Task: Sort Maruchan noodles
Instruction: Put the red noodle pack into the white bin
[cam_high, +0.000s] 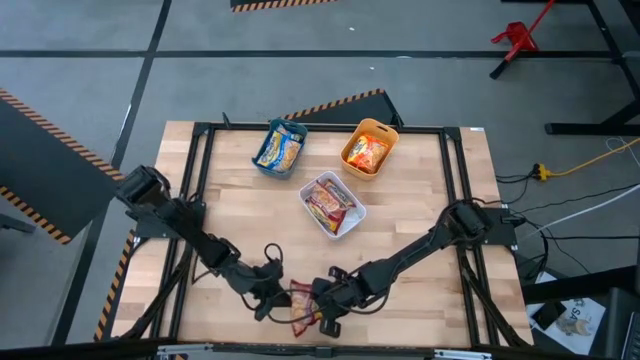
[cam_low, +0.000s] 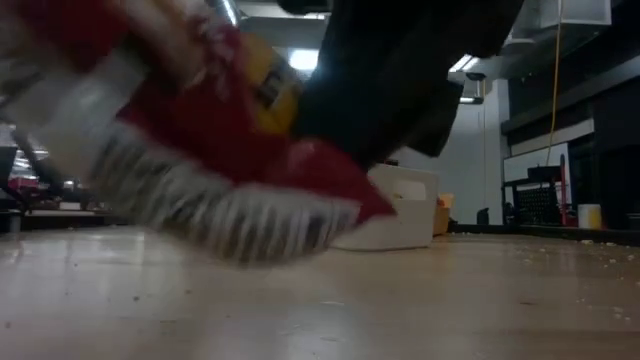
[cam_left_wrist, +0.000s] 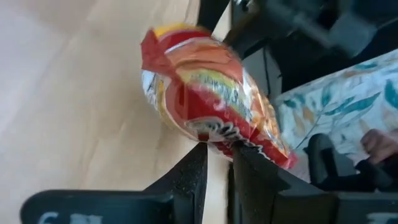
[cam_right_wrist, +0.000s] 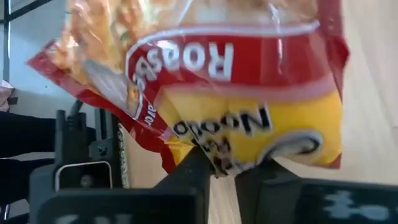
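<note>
A dark red Maruchan packet hangs between my two grippers near the table's front edge. In the low view the packet is clear of the tabletop. My left gripper is shut on it from the left, and my right gripper is shut on it from the right. I cannot tell whether the red mass is one packet or two. The packet also shows in the left wrist view and in the right wrist view. My left gripper pinches the packet's edge between its two fingers, coming about level from the table's left. The packet stands out beyond the fingertips, clear of the table. My right gripper pinches the packet's yellow-printed edge between its two fingers, coming from the table's right. The packet spreads beyond the fingertips, lifted off the wood.
A teal bin with blue packets and an orange bin with orange packets stand at the far edge. A white bin with dark red packets stands mid-table and shows in the low view. A person's hand shows beyond the table.
</note>
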